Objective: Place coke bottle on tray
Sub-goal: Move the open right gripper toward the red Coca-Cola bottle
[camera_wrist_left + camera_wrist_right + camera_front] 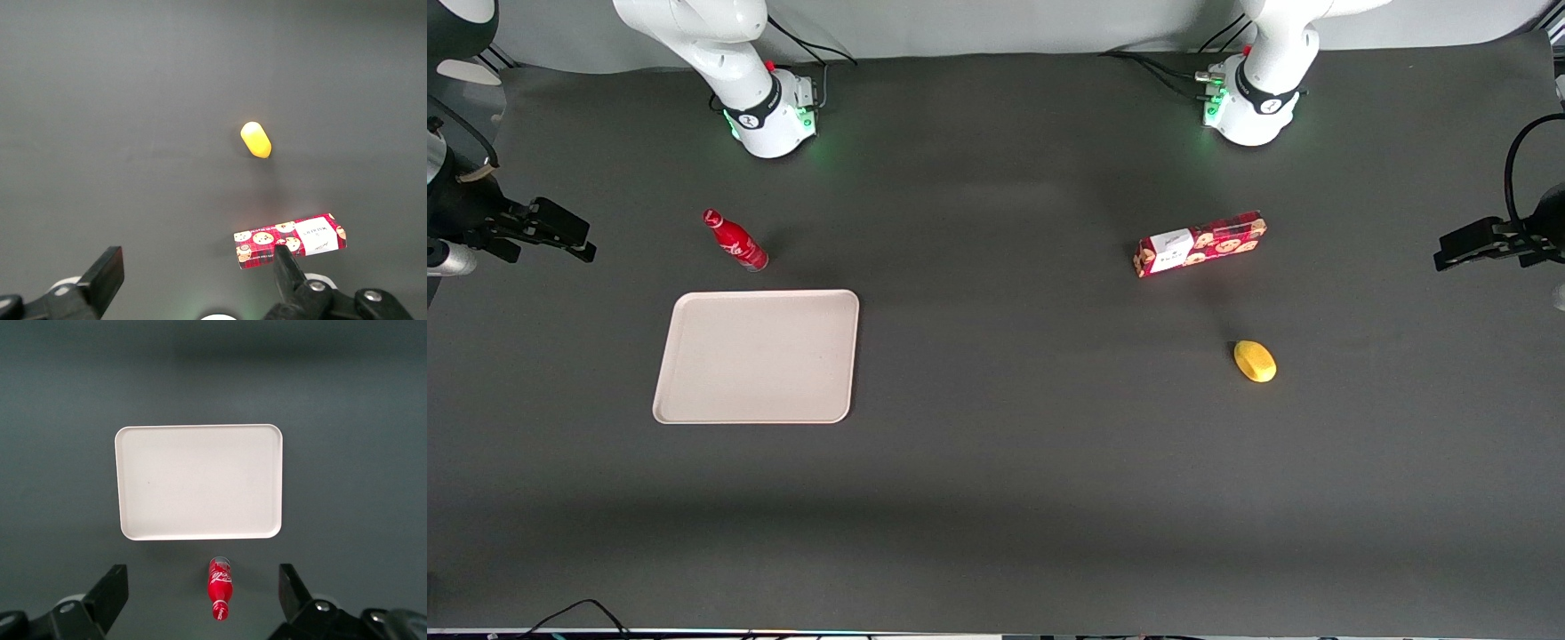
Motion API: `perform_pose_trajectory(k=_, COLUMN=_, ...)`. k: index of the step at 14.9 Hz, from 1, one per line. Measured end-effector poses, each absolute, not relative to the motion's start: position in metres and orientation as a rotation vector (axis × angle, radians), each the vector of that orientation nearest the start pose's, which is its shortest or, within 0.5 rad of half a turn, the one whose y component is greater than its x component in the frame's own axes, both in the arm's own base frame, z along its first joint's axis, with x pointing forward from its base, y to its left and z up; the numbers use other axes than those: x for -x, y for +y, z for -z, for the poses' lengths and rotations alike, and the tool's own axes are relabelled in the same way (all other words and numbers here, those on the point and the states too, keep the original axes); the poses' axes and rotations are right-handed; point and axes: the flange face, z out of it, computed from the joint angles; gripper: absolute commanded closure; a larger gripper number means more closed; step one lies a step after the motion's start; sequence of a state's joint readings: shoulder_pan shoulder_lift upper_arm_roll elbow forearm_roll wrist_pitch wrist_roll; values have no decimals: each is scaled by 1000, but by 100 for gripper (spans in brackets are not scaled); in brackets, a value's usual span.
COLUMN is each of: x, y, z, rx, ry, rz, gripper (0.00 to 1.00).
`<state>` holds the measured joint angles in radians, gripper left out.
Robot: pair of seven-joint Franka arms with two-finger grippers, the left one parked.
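The coke bottle (735,240) stands on the dark surface (996,462), just beside the tray (758,356) and farther from the front camera than it, not touching its rim. The tray holds nothing; its whole cream floor is bare. The gripper (200,600) hangs high above the bottle with its fingers spread wide and nothing between them.

I think the main danger is the bottle itself. It is slim and tall, so a finger that touches it on the way down could push it over, and then it may roll on the surface. Also a grasp too high, at the narrow neck, may let it swing or slip during the carry. When it is set down, landing on the raised rim would make it tip.

The cookie box (1199,244) and the yellow lemon-like thing (1255,361) lie well apart from the tray, toward the parked arm's end.
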<state>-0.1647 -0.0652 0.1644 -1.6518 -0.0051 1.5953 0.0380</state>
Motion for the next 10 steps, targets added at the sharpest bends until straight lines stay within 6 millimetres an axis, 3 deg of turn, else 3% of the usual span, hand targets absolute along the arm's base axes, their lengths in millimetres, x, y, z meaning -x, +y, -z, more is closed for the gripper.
perform_pose_trajectory(k=7, x=-535, y=5, z=-617, rx=3157, ry=54, rz=-13, gripper=0)
perform_pose_trajectory(k=10, x=-529, y=13, z=-593, rx=3161, ry=32, rz=-92, gripper=0)
